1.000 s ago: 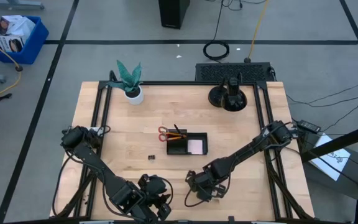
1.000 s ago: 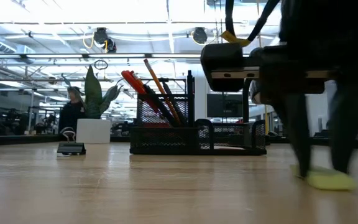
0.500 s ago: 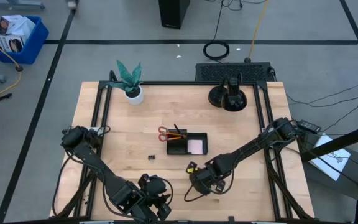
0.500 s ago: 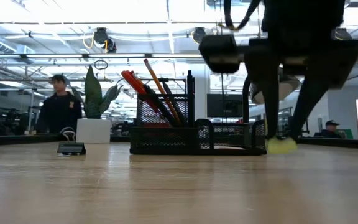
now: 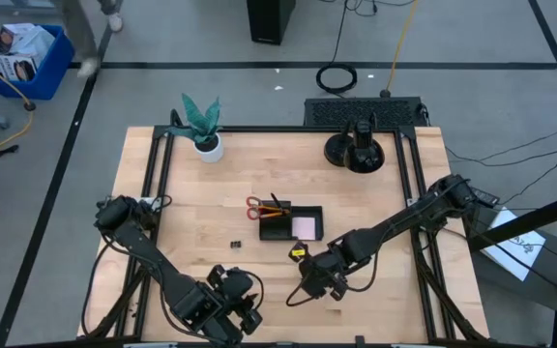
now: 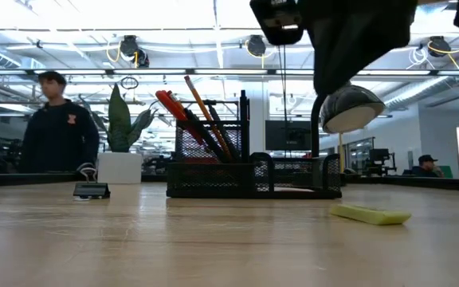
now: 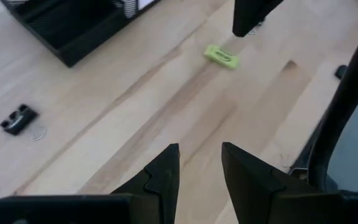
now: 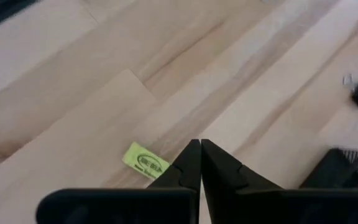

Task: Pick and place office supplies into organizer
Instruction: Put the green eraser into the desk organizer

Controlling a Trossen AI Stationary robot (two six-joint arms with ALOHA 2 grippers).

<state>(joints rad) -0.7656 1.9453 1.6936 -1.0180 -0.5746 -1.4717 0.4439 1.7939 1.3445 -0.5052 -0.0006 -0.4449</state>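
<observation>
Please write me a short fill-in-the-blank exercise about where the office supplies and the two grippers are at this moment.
1. The yellow-green piece lies on the ____, outside the organizer.
2. The right gripper is ____ and holds nothing.
3. The red-handled scissors stand in the ____.
4. The binder clip rests on the table between the organizer and the ____ gripper.

Missing words: table; shut; organizer; left

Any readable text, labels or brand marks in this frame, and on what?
Yellow-green piece: dark oval mark with printing, too blurred to read.
Person's dark top: small orange emblem, unreadable.
Blue bin: printed packaging inside, too small to read.
Nothing else legible.
</observation>
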